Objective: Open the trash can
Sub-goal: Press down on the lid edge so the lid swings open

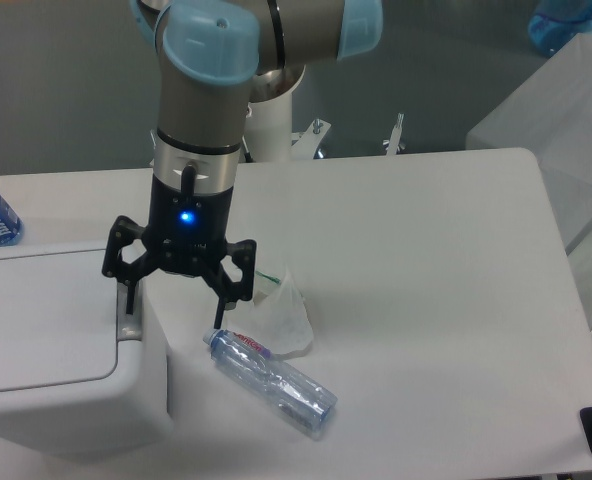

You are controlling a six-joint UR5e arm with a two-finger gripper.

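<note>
A white tabletop with rounded corners fills most of the scene. At its near left corner stands the trash can, white, lid flat and closed. Just to its right a clear plastic bottle lies on its side, cap end toward the bin. A crumpled clear plastic wrapper sits touching the bottle's far side.
</note>
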